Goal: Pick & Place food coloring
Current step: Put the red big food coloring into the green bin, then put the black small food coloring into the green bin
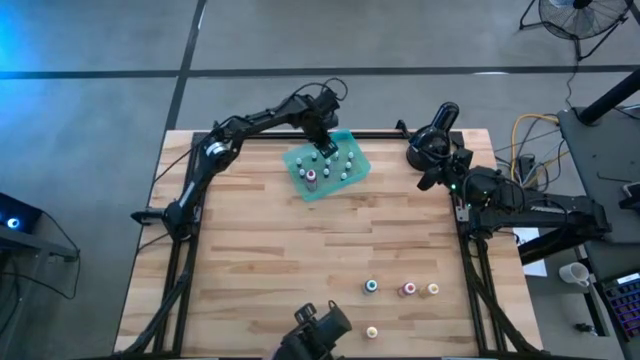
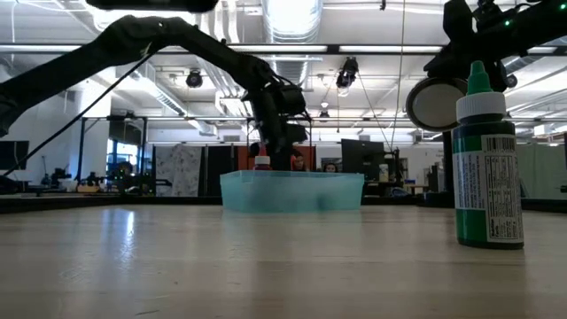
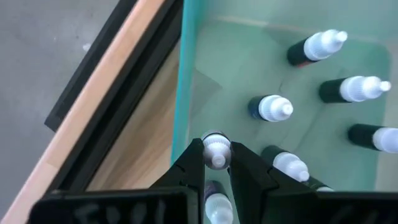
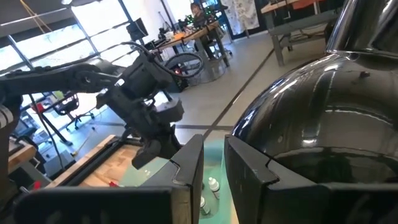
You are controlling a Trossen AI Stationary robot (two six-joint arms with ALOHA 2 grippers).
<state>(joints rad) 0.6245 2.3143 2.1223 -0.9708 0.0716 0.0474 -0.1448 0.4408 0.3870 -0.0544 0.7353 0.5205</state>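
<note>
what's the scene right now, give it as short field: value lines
left gripper: over the teal tray, fingers closed on a white bottle cap
right gripper: waiting beside the black round device, empty
bottles in tray: several, standing upright
bottles on table: four, near the front edge
green bottle: upright, close to the low camera
</note>
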